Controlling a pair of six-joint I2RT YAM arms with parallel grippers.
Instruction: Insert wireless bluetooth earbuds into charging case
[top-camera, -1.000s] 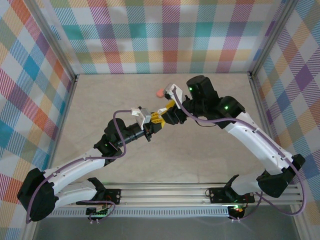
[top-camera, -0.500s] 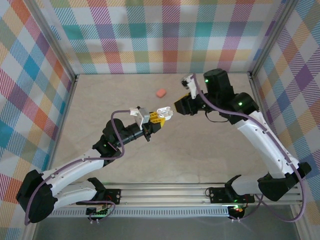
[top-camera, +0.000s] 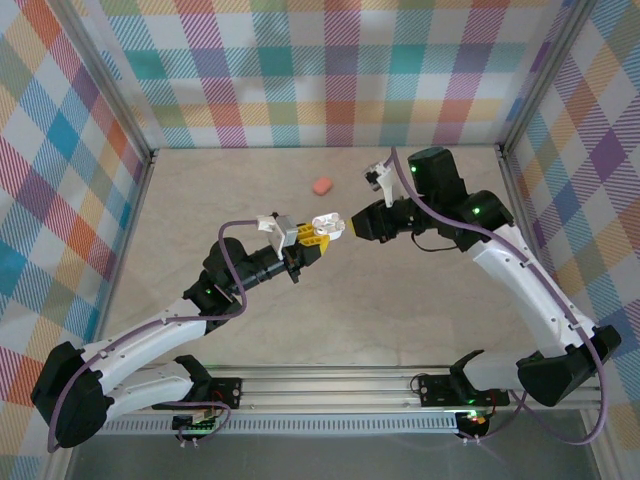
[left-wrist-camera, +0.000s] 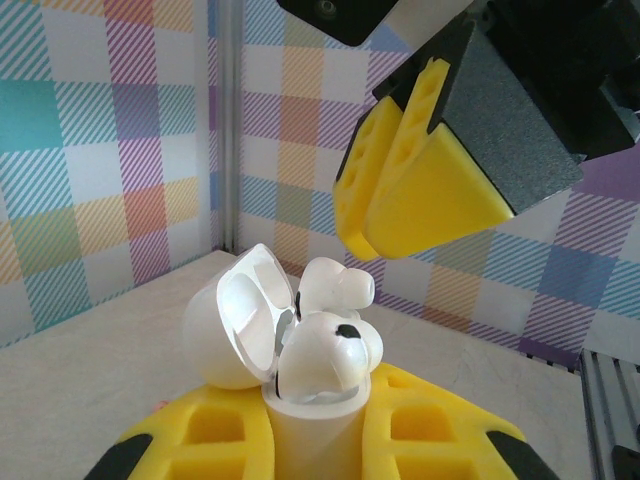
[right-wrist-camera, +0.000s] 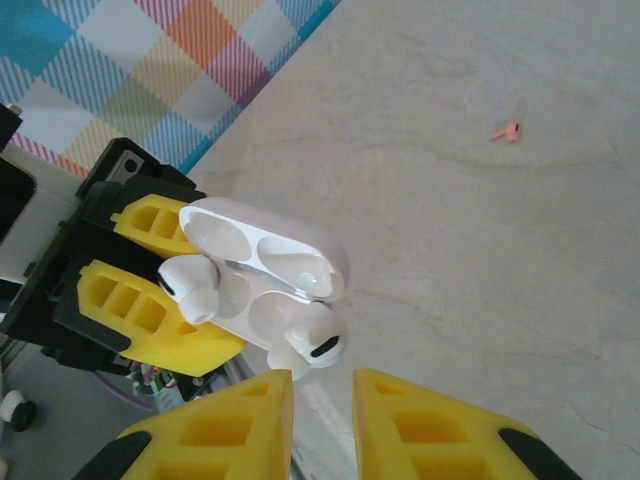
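Observation:
My left gripper (top-camera: 312, 240) is shut on a white charging case (top-camera: 327, 226), held above the table with its lid (left-wrist-camera: 235, 320) open. Two white earbuds (left-wrist-camera: 335, 288) (left-wrist-camera: 330, 350) sit in the case's sockets, their heads standing out above the rim. In the right wrist view they sit at either end of the case (right-wrist-camera: 265, 270). My right gripper (top-camera: 352, 228) hovers just right of the case, its yellow fingers (right-wrist-camera: 430, 420) a narrow gap apart with nothing between them. A small salmon-pink earbud (right-wrist-camera: 507, 131) lies on the table.
A salmon-pink case (top-camera: 321, 185) lies on the beige table (top-camera: 200, 200) towards the back, behind both grippers. Checked walls and metal posts enclose the table on three sides.
My right gripper drew back to the right, away from the case, then edged closer again while its jaws narrowed. The left gripper held the case almost still.

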